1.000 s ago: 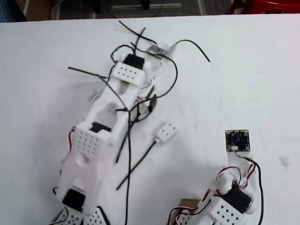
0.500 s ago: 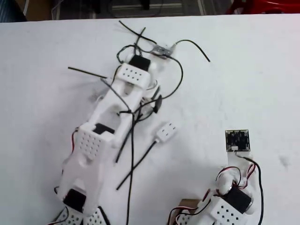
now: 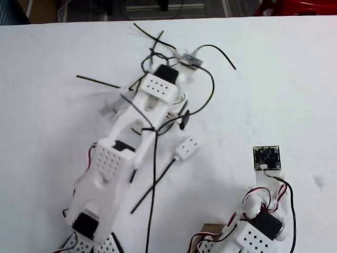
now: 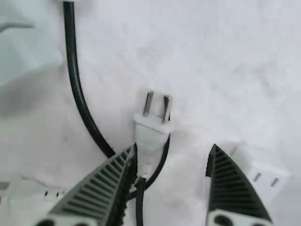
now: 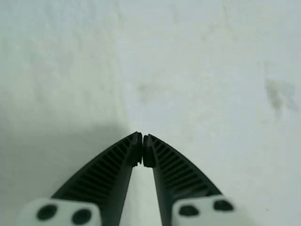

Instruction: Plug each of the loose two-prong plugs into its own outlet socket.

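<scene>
The white plug (image 4: 151, 134) at mid-frame (light, rigid, slippery, it is judged) should be held by its body, behind the 2 prongs (image 4: 148, 103). The left gripper (image 4: 171, 154) is spread wide around it; the right gripper (image 5: 142, 149) is closed, empty.

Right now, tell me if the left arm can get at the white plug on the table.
Probably yes. The left gripper is open and the white plug lies uncovered between its jaws, close against one. The black cable beside it could get pinched too.
</scene>
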You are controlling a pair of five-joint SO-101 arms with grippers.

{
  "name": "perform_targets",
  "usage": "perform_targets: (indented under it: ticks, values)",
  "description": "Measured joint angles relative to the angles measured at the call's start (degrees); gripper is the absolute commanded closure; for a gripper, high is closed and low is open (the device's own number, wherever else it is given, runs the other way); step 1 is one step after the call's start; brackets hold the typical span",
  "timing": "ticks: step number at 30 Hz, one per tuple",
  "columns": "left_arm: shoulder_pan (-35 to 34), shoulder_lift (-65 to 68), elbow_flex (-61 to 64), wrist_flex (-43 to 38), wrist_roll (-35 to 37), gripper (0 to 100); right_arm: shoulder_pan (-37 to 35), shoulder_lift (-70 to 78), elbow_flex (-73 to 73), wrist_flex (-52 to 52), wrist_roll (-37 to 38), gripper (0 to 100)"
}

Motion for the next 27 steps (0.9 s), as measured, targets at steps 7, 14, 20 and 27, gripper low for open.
perform_targets:
  ticks: [7, 14, 20, 27]
  values:
    - [-3.6, 4.9, -5.8, -1.1, 0.0, 84, 0.0, 0.0, 0.0, 0.0, 0.0, 97.9]
    - [-2.7, 7.7, -8.0, -1.1, -0.9, 93, 0.0, 0.0, 0.0, 0.0, 0.0, 97.9]
    - [-1.8, 7.8, -9.1, 0.3, -4.3, 93, 0.0, 0.0, 0.0, 0.0, 0.0, 97.9]
    - [-0.4, 8.1, -20.0, 7.5, -4.3, 94, 0.0, 0.0, 0.0, 0.0, 0.0, 97.9]
